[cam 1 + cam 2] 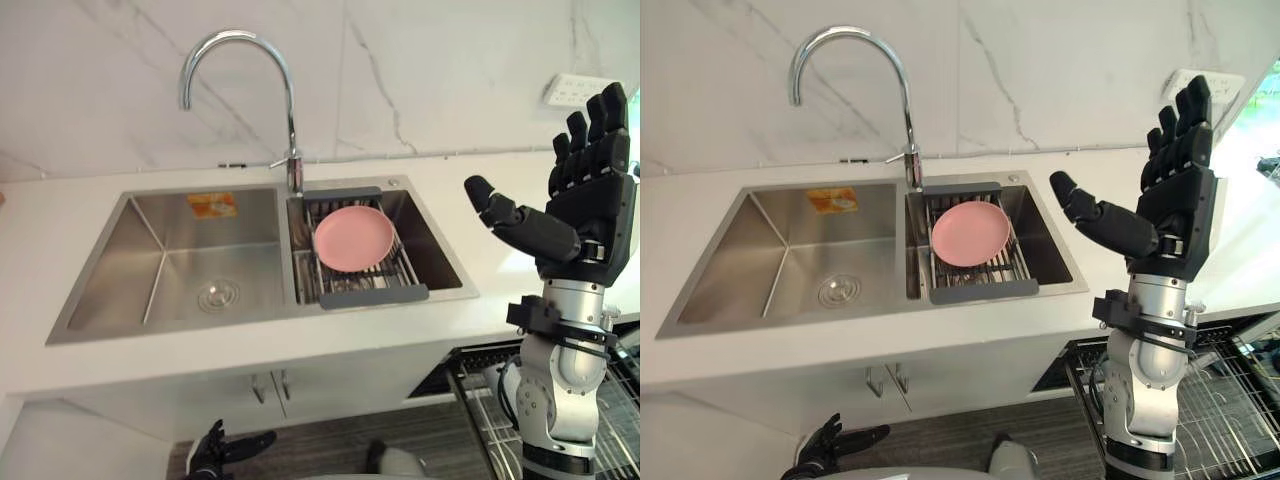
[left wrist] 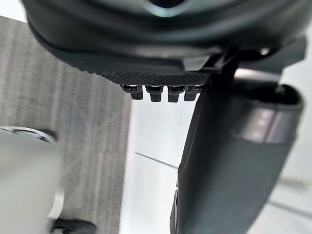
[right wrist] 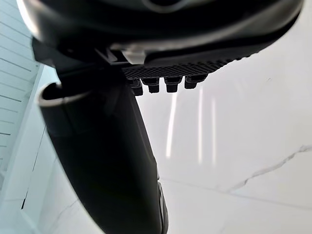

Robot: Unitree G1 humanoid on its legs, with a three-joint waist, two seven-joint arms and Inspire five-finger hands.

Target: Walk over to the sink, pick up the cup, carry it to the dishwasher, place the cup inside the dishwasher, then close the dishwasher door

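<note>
Sink (image 1: 170, 250): pink plate (image 1: 353, 238) on rack (image 1: 375, 294); right hand (image 1: 590, 215) raised, fingers straight.

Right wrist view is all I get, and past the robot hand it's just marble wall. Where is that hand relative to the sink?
Observer: The right robot hand is held up to the right of the sink, fingers straight and pointing up, touching nothing.
Operator: What's in the sink?
Observer: A pink plate lies on a drain rack set across the right basin.
Operator: And the dishwasher?
Observer: Its wire rack is pulled out below the counter, beneath the raised right arm.
</note>
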